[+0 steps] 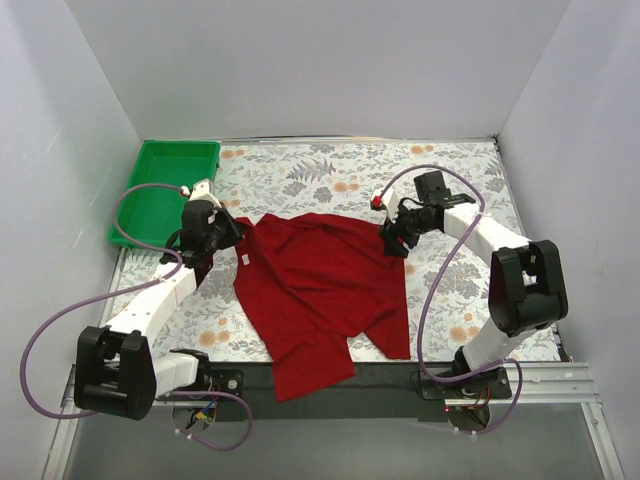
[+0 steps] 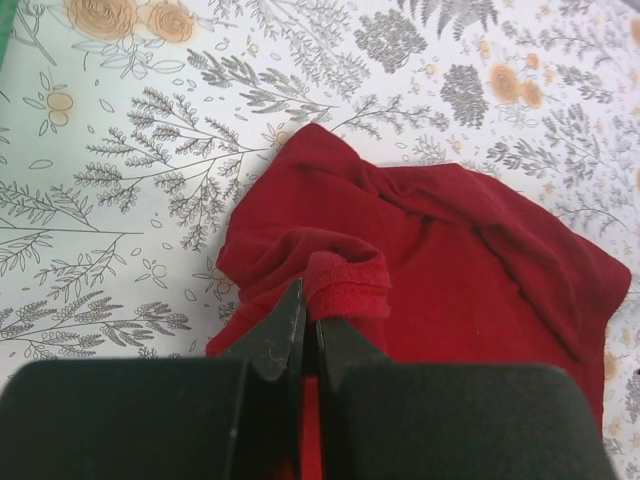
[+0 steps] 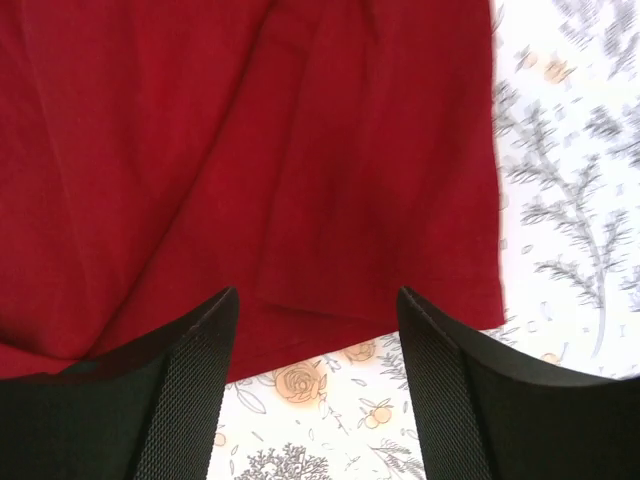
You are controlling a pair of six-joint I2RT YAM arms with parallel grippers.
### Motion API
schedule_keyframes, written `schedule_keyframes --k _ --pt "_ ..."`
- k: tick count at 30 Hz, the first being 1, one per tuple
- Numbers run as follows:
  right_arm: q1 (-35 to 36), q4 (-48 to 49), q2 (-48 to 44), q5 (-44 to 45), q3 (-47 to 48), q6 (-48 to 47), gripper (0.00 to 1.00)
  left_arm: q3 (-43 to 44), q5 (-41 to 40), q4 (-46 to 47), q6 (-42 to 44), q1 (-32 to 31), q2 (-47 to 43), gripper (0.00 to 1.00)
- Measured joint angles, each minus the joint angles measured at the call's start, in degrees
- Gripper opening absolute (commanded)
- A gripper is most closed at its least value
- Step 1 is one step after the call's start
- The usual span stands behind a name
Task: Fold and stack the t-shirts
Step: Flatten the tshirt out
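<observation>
T-shirt (image 1: 320, 290), dark red, is lying rumpled on the flowered surface (image 1: 300, 175), one end trailing over the near edge. The left end effector (image 2: 305, 312) is pinching a fold of it; the right end effector (image 3: 315, 320) is hovering partly open above its edge. Beyond, a green tray (image 1: 165, 185) is sitting far left.

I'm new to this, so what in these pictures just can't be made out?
- Left wrist view: the body of the left gripper hides the t-shirt below the pinched fold.
- Right wrist view: the t-shirt runs off the top and left edges; whether the open right gripper touches it is unclear.
- Top view: the neck label is too small to read.
</observation>
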Motion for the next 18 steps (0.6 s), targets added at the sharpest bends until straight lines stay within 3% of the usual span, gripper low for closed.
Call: schedule_keyframes --k 18 --pt "5.86 2.49 5.22 10.38 -4.42 0.74 0.58 -1.7 2.05 -1.05 0.74 0.0 -3.85 0.0"
